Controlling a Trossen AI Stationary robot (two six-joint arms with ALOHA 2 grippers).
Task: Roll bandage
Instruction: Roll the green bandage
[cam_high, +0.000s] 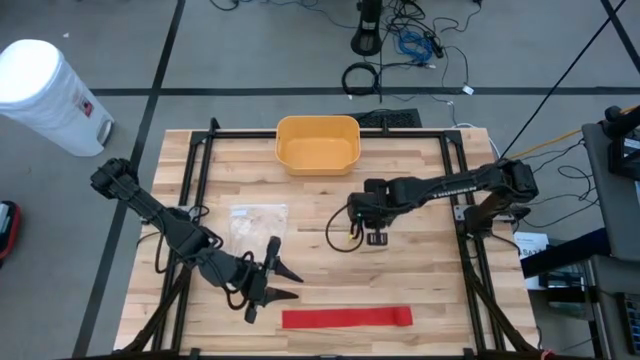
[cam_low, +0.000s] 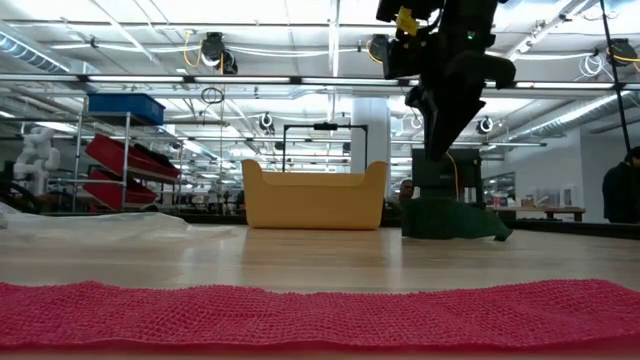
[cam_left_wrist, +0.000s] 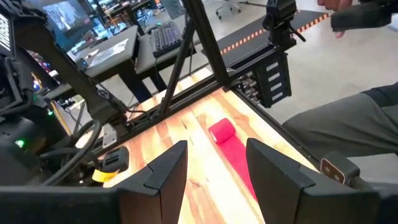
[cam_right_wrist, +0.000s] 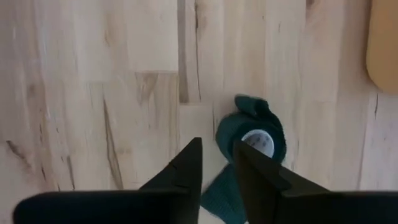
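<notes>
Right hand (cam_right_wrist: 217, 163) hovers slightly parted above green bandage roll (cam_right_wrist: 250, 137) (hidden overhead); left hand (cam_left_wrist: 214, 163) spread

I am seeing a red bandage (cam_high: 346, 318) with a mesh weave and a dark green bandage roll (cam_right_wrist: 250, 138). A yellow bin (cam_high: 317, 144) is sitting on the pale wood-grain table (cam_high: 420, 280).
</notes>
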